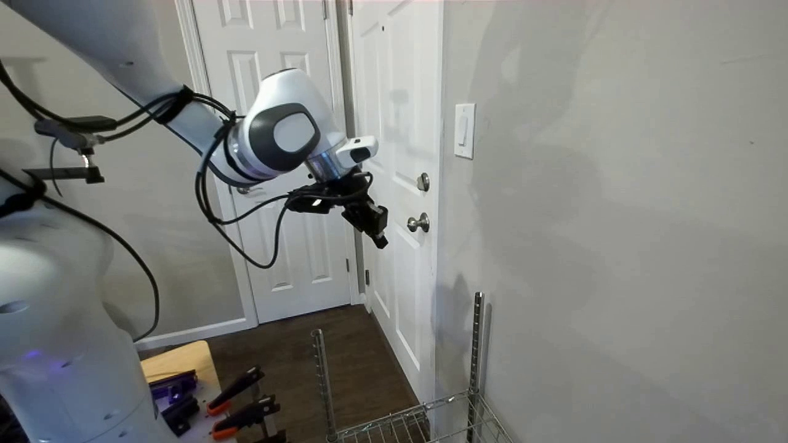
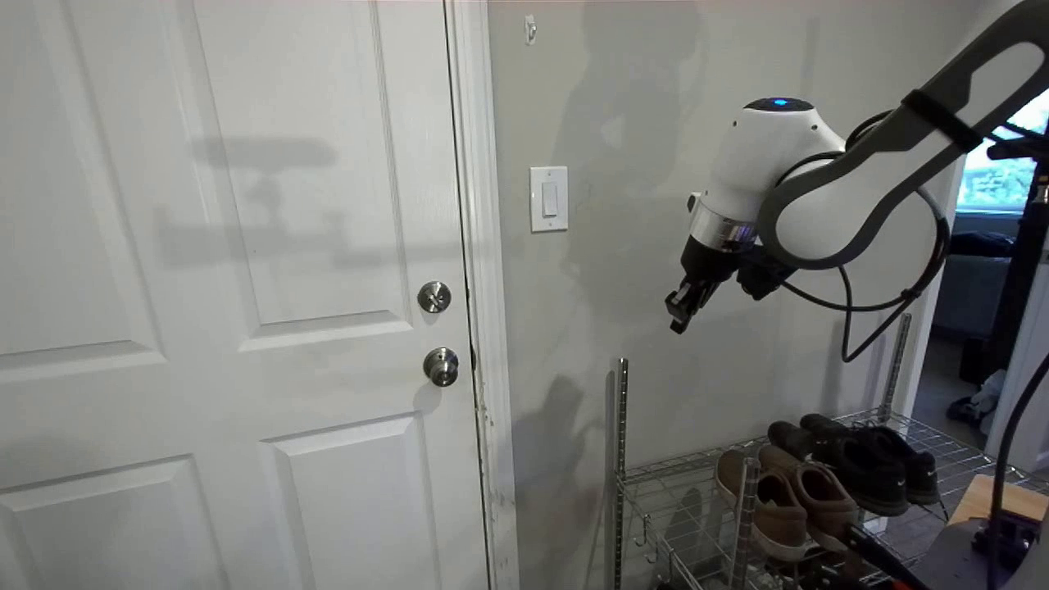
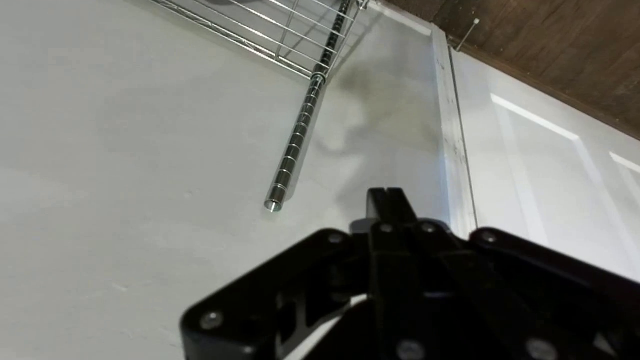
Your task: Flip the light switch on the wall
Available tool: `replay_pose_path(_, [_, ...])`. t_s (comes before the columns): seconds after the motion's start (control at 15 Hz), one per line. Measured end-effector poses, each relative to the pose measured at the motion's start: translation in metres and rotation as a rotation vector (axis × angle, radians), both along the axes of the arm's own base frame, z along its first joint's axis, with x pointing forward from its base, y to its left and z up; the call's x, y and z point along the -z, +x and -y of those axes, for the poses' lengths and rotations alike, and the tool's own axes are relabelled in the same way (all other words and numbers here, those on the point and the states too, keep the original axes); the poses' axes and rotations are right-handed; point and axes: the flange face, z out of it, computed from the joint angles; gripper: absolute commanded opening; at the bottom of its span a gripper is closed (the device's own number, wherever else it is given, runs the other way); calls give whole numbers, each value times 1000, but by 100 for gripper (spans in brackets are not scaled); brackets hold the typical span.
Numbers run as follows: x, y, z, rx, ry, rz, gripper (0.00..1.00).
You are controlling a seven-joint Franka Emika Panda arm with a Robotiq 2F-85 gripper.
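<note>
The arm (image 2: pixel 828 211) angles its gripper (image 3: pixel 385 191) downward, fingertips (image 3: pixel 399 204) together.

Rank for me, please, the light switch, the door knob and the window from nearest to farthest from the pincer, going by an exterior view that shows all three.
1. Light switch: on the wall, above and picture-left of the pincer.
2. Door knob: on the white door, farther picture-left.
3. Window: in the background, far picture-right.

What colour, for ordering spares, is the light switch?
The light switch is white, clearest in an exterior view.
</note>
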Motion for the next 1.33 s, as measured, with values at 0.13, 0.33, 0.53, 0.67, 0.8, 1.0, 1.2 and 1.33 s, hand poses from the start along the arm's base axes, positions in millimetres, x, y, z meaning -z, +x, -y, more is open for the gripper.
replay_pose_path(0.13, [-1,2,-9,-9,-29,31,7])
replay_pose_path(0.33, [-12,10,-23,-21,-86,85,4])
replay_pose_path(0.53, [-28,23,-34,-32,-136,140,6])
replay_pose_path(0.67, [-40,33,-40,-36,-166,176,6])
replay_pose_path(0.8, [-48,44,-42,-37,-190,203,5])
replay_pose_path(1.0, [-56,64,-49,-49,-223,232,6])
replay_pose_path(1.2, [-61,85,-58,-73,-245,258,5])
replay_pose_path(1.33, [-64,96,-65,-92,-258,282,5])
